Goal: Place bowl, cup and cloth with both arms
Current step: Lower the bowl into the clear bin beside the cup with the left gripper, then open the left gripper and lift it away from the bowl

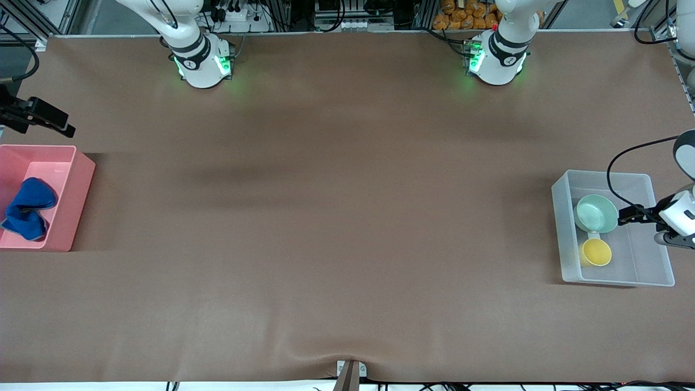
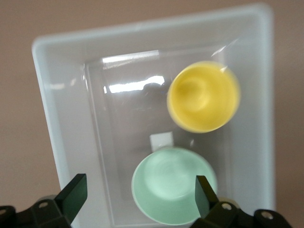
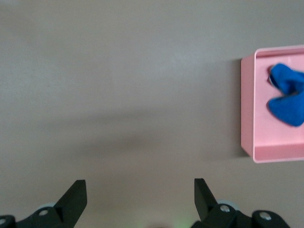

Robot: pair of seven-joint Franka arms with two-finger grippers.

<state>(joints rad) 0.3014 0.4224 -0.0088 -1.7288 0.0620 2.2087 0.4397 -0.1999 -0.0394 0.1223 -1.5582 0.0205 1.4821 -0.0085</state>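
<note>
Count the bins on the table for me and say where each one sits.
2. The pink bin sits at the right arm's end of the table, holding the blue cloth. The clear plastic bin sits at the left arm's end, holding the mint-green bowl and yellow cup.

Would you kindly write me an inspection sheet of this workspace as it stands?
Surface: brown table, mat rippled at the edge nearest the front camera.
Bowl: in the clear bin at the left arm's end, upright.
Cup: same bin, nearer the camera than the bowl, upright.
Cloth: crumpled in the pink bin at the right arm's end.
Clutter: nothing seen.
Left gripper: open, empty, over the clear bin above the bowl.
Right gripper: open, empty, over bare table beside the pink bin.
Cables: black cable looping over the clear bin.
Surroundings: equipment and wiring along the arms' side of the table.
</note>
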